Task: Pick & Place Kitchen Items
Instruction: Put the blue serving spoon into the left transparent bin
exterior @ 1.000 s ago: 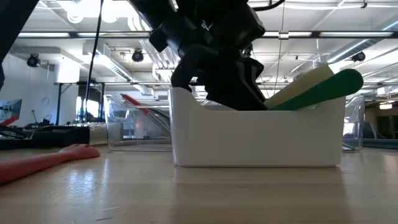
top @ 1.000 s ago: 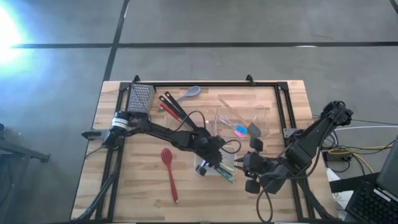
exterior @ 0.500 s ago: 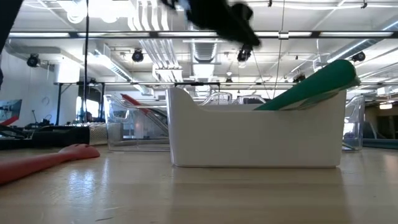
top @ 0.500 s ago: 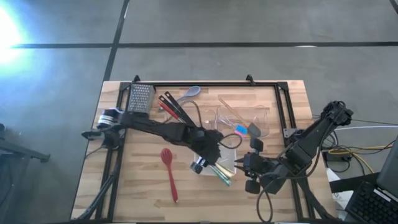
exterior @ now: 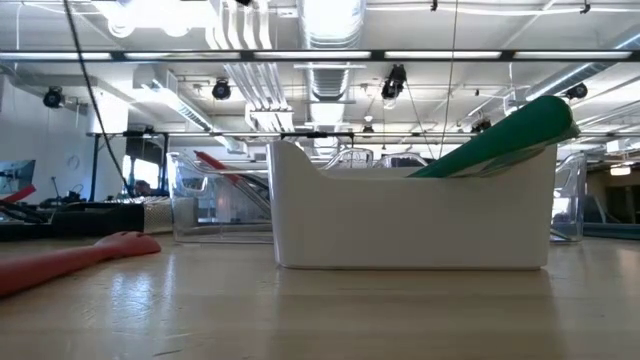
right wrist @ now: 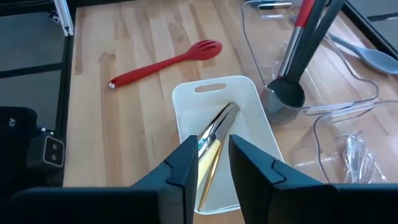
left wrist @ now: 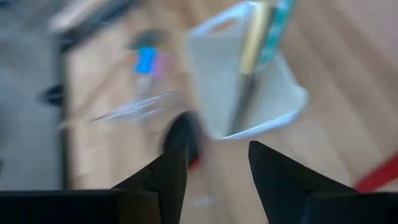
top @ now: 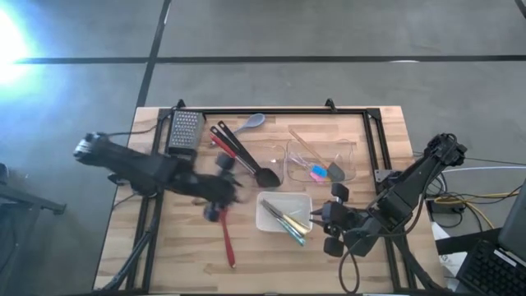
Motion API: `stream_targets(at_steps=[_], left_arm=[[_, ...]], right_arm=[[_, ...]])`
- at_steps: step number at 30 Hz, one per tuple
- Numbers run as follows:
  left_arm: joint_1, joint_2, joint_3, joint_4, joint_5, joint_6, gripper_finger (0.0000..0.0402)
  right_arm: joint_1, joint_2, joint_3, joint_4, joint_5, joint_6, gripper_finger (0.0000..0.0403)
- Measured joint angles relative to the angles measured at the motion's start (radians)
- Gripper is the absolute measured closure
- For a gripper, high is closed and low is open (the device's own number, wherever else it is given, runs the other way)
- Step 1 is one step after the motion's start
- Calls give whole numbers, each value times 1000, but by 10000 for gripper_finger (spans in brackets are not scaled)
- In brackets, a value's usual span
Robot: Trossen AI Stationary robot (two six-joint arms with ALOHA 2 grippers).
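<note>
The left gripper (top: 223, 185) hangs over the worktop (top: 181, 247) well above the head of the red slotted spoon (top: 223, 230), and the left wrist view shows its two fingers (left wrist: 171, 171) parted with nothing between them. That spoon is the nearest loose utensil to it: the head lies almost under the gripper and the handle runs away toward the front edge of the worktop, tipped only slightly toward the white tray (top: 283, 212). Judging from this, a grasp would want the fingers set across that front-to-back axis, closing on the neck or upper handle. The left arm stretches, raised, from its base at the left side of the worktop, roughly level across it. The right gripper (top: 316, 220) waits at the tray's right end, far from the spoon, so the left arm is clearly the better placed; its fingers (right wrist: 186, 165) show a narrow gap and hold nothing. In the tray lie several slim utensils (top: 286, 222), a metal one and a green-handled one among them, their long axes running diagonally. A black ladle (top: 246, 160) with a red-accented handle rests with its bowl against the clear bin (top: 289, 150), and a grey spoon (top: 251, 123) lies near the back rail.
</note>
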Motion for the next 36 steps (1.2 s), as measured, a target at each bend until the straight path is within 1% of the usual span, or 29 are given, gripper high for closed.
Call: stream_targets(at_steps=[2,3,5,8,11,13,14,15,19,21,22,24,26,31,36], left_arm=[[-4,-101,-61,23,-66,-10,226],[3,-150,-96,51,-80,-10,226],[34,-243,-167,159,-83,9,226],[133,-370,-280,335,-82,57,225],[312,-447,-370,438,-54,77,228],[486,-461,-408,446,24,80,234],[585,-457,-420,444,94,75,238],[684,-446,-426,443,176,62,242],[1063,-350,-412,462,622,-28,260],[1203,-277,-377,464,777,-56,266],[1253,-241,-357,465,817,-64,268],[1322,-171,-318,468,831,-60,271],[1348,-106,-280,466,819,-36,274],[1320,39,-197,463,705,31,275],[1294,184,-147,448,634,91,277]], right_arm=[[0,0,0,0,8,-2,324],[-2,0,0,2,12,-2,326],[-2,0,0,3,38,-4,331],[-2,0,0,3,103,-6,335],[-3,0,-1,2,144,-18,334],[-9,0,-1,3,150,-38,330],[-15,0,-1,3,151,-46,328],[-22,0,-1,3,151,-50,326],[-55,0,-1,2,151,-56,318],[-70,0,-1,2,149,-71,314],[-77,0,-1,2,144,-81,313],[-92,0,-1,2,142,-110,310],[-106,0,-1,2,141,-139,308],[-140,0,-1,0,139,-188,305],[-167,0,-1,-5,137,-239,311]])
